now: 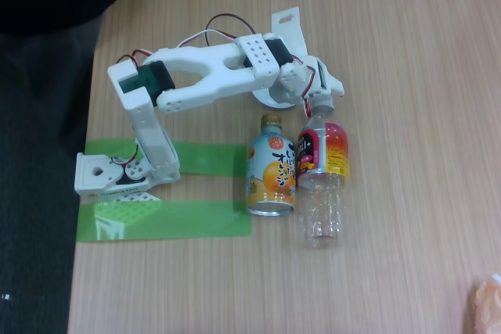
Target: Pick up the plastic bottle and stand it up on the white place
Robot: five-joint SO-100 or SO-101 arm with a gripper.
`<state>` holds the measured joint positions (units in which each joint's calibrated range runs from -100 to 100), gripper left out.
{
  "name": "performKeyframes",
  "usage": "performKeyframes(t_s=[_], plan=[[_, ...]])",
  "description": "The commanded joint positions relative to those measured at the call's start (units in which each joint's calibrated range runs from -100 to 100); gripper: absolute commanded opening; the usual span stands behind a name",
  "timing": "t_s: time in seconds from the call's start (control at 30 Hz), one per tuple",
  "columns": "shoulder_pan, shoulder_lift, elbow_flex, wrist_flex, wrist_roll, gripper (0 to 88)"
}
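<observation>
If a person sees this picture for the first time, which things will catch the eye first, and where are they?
The white arm reaches across the wooden table from its base on green tape strips at the left. Its gripper is down at the white cap of the plastic bottle, which lies flat in the middle. Beside it, on its left, lies an orange-drink can with a gold cap, and the white dish sits partly hidden under the arm.

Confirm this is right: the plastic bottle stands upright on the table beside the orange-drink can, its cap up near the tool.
Not quite. In the fixed view the plastic bottle lies on its side on the table, not upright. It is beside the orange-drink can, cap near the tool.
</observation>
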<state>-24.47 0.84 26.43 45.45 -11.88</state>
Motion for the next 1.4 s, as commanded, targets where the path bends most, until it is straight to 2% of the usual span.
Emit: performKeyframes(t_s=[0.0, 1.37], plan=[[0.47, -0.13, -1.94, -0.56, -0.16, 25.6], [0.54, 3.15, -2.49, -0.56, -0.21, 25.5]])
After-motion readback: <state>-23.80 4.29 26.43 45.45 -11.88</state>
